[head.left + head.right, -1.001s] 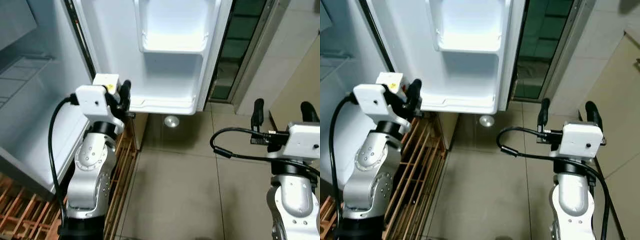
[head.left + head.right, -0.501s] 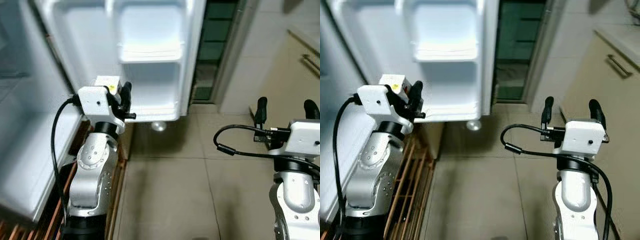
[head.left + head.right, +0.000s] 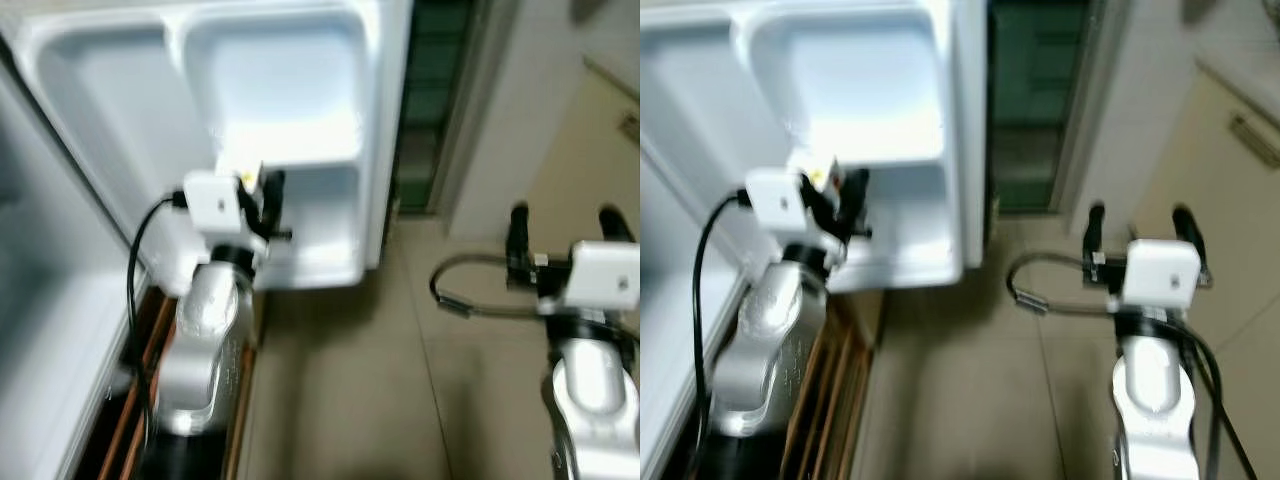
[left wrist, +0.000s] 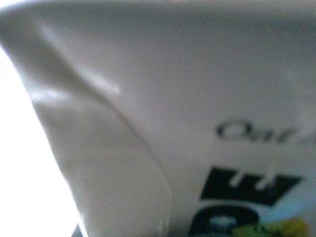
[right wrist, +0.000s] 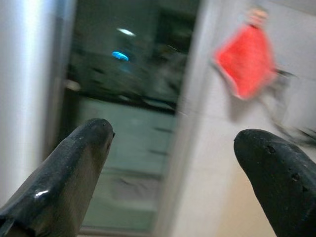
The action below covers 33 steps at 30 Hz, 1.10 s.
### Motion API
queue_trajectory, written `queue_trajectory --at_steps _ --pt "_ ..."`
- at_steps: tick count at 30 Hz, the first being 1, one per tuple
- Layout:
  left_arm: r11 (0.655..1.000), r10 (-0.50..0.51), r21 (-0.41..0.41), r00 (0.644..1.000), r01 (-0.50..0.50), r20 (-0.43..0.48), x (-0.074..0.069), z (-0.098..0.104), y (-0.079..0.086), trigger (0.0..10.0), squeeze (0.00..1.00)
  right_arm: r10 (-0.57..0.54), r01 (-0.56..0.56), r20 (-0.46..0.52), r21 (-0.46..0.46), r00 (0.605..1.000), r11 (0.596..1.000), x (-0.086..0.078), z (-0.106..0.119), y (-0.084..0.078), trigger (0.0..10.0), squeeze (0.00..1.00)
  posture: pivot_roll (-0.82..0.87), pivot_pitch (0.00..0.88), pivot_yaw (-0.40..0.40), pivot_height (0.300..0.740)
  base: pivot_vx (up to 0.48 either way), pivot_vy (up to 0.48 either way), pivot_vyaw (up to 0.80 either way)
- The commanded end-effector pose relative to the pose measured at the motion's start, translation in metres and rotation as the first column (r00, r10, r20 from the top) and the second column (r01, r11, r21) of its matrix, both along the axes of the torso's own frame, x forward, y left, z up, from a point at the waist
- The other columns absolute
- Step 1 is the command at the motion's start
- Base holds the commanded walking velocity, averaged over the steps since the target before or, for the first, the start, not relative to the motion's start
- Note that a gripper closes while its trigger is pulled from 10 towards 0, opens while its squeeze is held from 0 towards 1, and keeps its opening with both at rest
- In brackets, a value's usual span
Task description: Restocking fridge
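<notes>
Clamping noted at left gripper (image 3: 262,190): fingers clenched on white carton (image 4: 197,123), raised against lower shelf of open fridge door (image 3: 300,120); right gripper (image 3: 562,228) recorded spread and unloaded, held over tiled floor (image 3: 380,380); views blurred.

Both eye views are smeared by motion, so the shelves of the open fridge door (image 3: 290,150) show only as soft white shapes and its top is cut by the frame edge. In the left wrist view a white carton (image 4: 197,123) sits so close that its print is blurred and cropped, only "Oat" partly legible. The red shape (image 5: 245,59) on the wall is too blurred to identify.
</notes>
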State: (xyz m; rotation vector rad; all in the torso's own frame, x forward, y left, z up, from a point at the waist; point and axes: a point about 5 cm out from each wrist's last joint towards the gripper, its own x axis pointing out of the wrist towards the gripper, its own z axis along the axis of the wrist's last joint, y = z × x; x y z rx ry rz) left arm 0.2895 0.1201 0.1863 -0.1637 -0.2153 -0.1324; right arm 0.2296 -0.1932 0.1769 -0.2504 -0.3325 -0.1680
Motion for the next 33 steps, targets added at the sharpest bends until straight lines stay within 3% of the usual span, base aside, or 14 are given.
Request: queue_trajectory --at_steps 1,4,5,6,9,11,20,27,33 --pt "0.998 0.066 0.015 0.998 -0.065 -0.026 0.001 -0.006 0.014 10.0 0.00 0.021 -0.020 -0.008 0.016 1.000 1.000 -0.001 -0.002 0.003 10.0 0.04 -0.22 0.000 0.037 0.740 0.000 0.000 0.00" --pt "0.997 0.067 0.054 0.993 -0.062 -0.097 0.010 -0.020 0.011 10.0 0.00 0.031 -0.030 -0.018 0.025 0.999 0.999 -0.001 -0.004 0.004 10.0 0.04 -0.22 0.000 0.038 0.740 0.000 0.000 0.00" --pt "0.996 0.059 0.073 0.989 -0.049 -0.138 0.019 -0.027 0.007 10.0 0.00 0.038 -0.038 -0.024 0.029 0.999 0.999 -0.002 -0.005 0.005 10.0 0.04 -0.23 0.000 0.040 0.740 0.000 0.000 0.00" --pt "0.996 0.059 0.073 0.989 -0.049 -0.138 0.019 -0.027 0.007 10.0 0.00 0.038 -0.038 -0.024 0.029 0.999 0.999 -0.002 -0.005 0.005 10.0 0.04 -0.23 0.000 0.040 0.740 0.000 0.000 0.00" --pt "0.996 0.031 0.088 0.985 -0.016 -0.169 0.037 -0.034 -0.004 10.0 0.00 0.054 -0.053 -0.037 0.036 0.998 0.998 -0.004 -0.005 0.009 10.0 0.04 -0.27 0.004 0.055 0.740 0.000 0.000 0.00" --pt "0.996 0.014 0.085 0.989 -0.001 -0.149 0.046 -0.031 -0.013 10.0 0.00 0.055 -0.053 -0.040 0.036 0.998 0.998 -0.006 -0.004 0.010 10.0 0.04 -0.28 0.015 0.059 0.740 0.000 0.000 0.00" --pt "0.995 -0.059 0.077 0.994 0.066 -0.089 0.060 -0.019 -0.053 10.0 0.00 0.036 -0.034 -0.072 0.038 0.997 0.999 -0.024 -0.005 0.013 10.0 0.04 -0.35 0.097 0.092 0.740 0.000 0.000 0.00" --pt "0.994 0.010 0.108 0.993 0.003 -0.116 0.070 -0.030 -0.058 10.0 0.00 0.032 -0.027 -0.115 0.042 0.993 0.999 -0.036 -0.007 0.015 10.0 0.04 -0.39 0.141 0.097 0.740 0.000 0.000 0.00" --pt "0.991 0.067 0.122 0.988 -0.050 -0.139 0.074 -0.037 -0.048 10.0 0.00 0.027 -0.021 -0.142 0.044 0.989 0.999 -0.039 -0.010 0.014 10.0 0.04 -0.39 0.145 0.100 0.740 0.000 0.000 0.00"
